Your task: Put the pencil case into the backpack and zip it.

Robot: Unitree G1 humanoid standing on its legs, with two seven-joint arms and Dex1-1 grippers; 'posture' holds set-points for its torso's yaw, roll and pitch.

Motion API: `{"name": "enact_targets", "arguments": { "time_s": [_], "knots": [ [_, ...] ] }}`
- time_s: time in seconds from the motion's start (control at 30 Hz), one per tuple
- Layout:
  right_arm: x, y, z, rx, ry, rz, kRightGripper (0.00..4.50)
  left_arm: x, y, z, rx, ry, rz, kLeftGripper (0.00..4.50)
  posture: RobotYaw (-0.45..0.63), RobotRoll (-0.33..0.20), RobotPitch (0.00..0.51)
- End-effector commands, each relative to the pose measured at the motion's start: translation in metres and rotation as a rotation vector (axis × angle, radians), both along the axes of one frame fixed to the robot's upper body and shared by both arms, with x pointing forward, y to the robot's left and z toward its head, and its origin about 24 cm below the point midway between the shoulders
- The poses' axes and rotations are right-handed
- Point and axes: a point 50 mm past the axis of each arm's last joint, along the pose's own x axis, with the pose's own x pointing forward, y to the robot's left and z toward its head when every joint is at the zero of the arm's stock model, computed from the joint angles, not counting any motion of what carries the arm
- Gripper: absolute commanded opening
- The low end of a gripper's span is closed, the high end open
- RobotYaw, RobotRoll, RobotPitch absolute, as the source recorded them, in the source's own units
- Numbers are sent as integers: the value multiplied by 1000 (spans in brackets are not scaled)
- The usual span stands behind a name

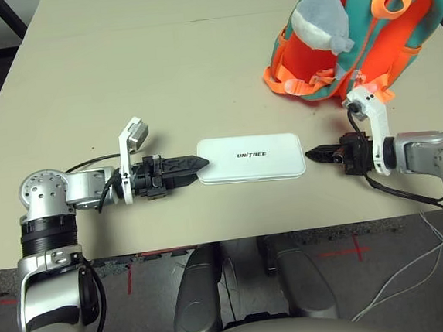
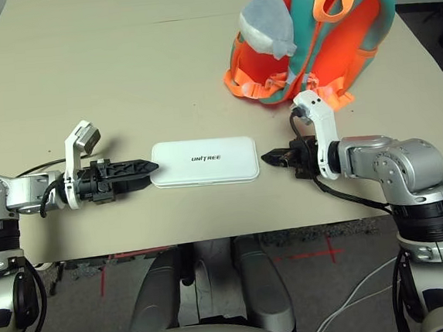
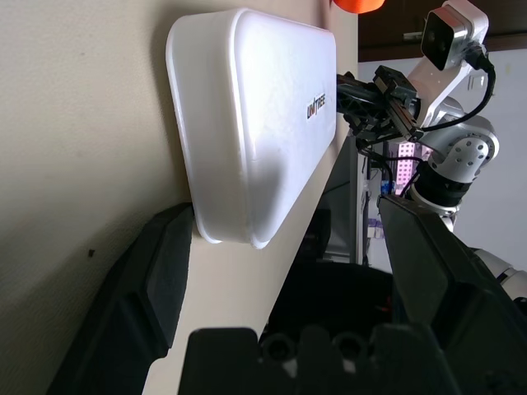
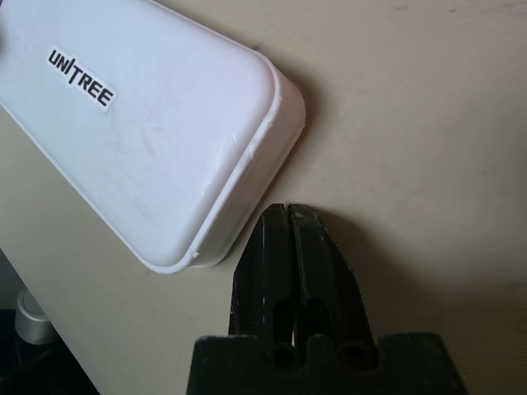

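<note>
Left gripper (image 1: 198, 165) fingers apart at pencil case's (image 1: 250, 158) 9 o'clock end — slide deeper before clamping; right gripper (image 1: 311, 156) pinched together, empty, at 3 o'clock.

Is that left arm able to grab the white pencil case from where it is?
Probably yes: the left gripper is open right at the pencil case's end, one finger beside its corner, nothing between them.

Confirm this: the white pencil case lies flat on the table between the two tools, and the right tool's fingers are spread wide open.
Not quite. The pencil case does lie flat on the table between the left tool and the right tool, but the right wrist view shows the right tool's fingers pressed together, shut, just short of the case's end.
</note>
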Motion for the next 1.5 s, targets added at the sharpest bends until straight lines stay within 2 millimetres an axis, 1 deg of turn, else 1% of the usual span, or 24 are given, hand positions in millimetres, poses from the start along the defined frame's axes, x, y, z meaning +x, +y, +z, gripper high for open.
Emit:
{"name": "enact_targets", "arguments": {
  "time_s": [0.03, 0.1, 0.17, 0.33, 0.53, 0.77, 1.27, 1.37, 1.5],
  "knots": [
    [-8, 8, -15, -7, 94, 49, 73, 3, 20, -8, 120, 52, 84, 4500, -30, 0, 317],
    [-7, 8, -15, -20, 91, 53, 73, 9, 28, -5, 160, 48, 110, 4500, -32, 0, 318],
    [-6, 8, -15, -25, 87, 55, 73, 14, 32, -2, 176, 42, 120, 4500, -35, 0, 320],
    [-5, 13, -14, -20, 84, 68, 73, 19, 28, -5, 181, 45, 92, 4500, -39, 0, 324],
    [-4, 26, -13, 0, 72, 104, 73, 16, 13, -15, 164, 72, 19, 4500, -48, 0, 326],
    [-1, 40, -9, 20, 58, 141, 73, 12, 7, -24, 179, 80, -3, 4500, -43, 0, 327],
    [5, 49, -10, 26, 36, 160, 73, 9, 9, -19, 135, 67, -2, 4500, -28, 0, 327],
    [6, 50, -10, 30, 24, 155, 0, 8, 8, -17, 133, 57, -9, 3905, -28, 0, 328],
    [8, 50, -9, 35, 1, 147, 0, 8, 6, -11, 105, 11, -26, 2385, -28, 0, 330]
  ]
}}
